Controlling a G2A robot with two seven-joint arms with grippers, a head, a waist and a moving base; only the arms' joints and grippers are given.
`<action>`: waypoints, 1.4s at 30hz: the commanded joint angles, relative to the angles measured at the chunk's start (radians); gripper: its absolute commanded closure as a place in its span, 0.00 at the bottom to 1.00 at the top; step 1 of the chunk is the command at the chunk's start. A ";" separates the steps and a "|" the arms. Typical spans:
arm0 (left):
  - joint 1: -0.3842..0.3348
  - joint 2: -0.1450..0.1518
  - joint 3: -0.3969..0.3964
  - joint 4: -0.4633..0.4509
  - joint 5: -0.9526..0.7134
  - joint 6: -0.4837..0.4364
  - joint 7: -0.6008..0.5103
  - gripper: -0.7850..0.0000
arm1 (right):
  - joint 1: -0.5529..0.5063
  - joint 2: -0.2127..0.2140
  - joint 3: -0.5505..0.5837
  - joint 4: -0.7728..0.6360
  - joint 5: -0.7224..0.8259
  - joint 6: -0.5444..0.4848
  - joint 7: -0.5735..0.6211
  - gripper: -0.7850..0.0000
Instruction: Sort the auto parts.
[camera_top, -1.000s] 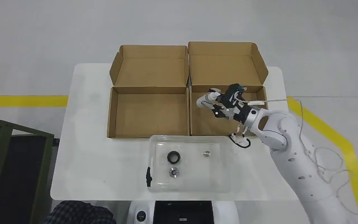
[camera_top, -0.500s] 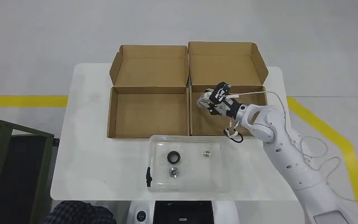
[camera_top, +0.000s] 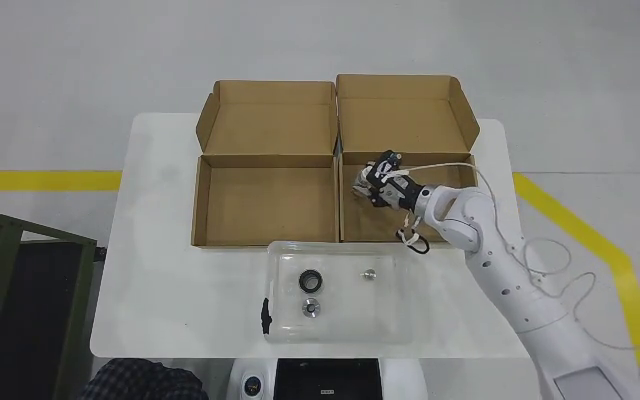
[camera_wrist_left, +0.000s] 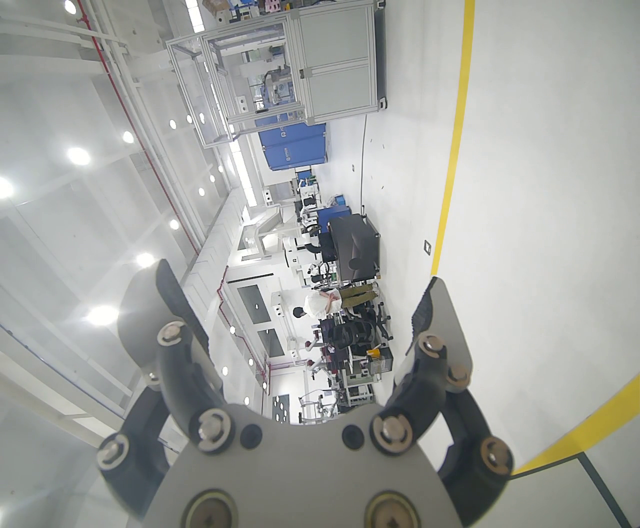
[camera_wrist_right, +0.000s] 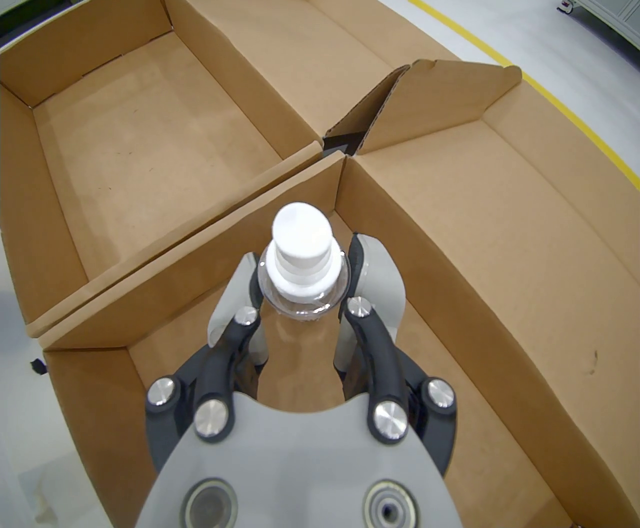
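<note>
The right gripper (camera_wrist_right: 302, 280) is closed partway on a small bottle with a stepped white cap and a clear collar. Its two fingers (camera_wrist_right: 372, 272) press on the collar from either side, and the cap's narrow end sticks out past the fingertips. The gripper hangs over the right box (camera_top: 365, 222), above that box's left half and near the wall that stands against the left box (camera_top: 265, 205). Whether the bottle touches the cardboard floor cannot be told.

The left gripper (camera_wrist_left: 300, 295) is wide open with nothing between its fingers, and it points out into the room.

Both boxes are brown cardboard, placed side by side at the back of the white desk (camera_top: 160, 250) with their lids folded back. In front of them, touching their near walls, stands a clear tray (camera_top: 340, 249). It holds a black ring (camera_top: 313, 281), a silver disc (camera_top: 312, 307) just in front of the ring, and a small metal piece (camera_top: 369, 273) off to the right.

The room has a pale grey floor (camera_top: 100, 60) marked with a yellow line (camera_top: 60, 180). The left wrist view shows a large hall with round ceiling lights (camera_wrist_left: 79, 156) and a glazed machine cabin (camera_wrist_left: 300, 65).
</note>
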 joint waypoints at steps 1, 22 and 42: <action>0.000 0.000 0.000 0.000 0.000 0.000 0.000 0.00 | 0.000 0.000 0.005 -0.004 0.003 -0.003 -0.003 0.00; 0.000 0.000 0.000 0.000 0.000 0.000 0.000 0.00 | -0.272 0.076 0.235 -0.481 -0.037 -0.212 0.108 0.00; 0.000 0.000 0.000 0.000 0.000 0.000 0.000 0.00 | -0.611 0.128 0.310 -0.808 -0.254 -0.361 0.195 0.00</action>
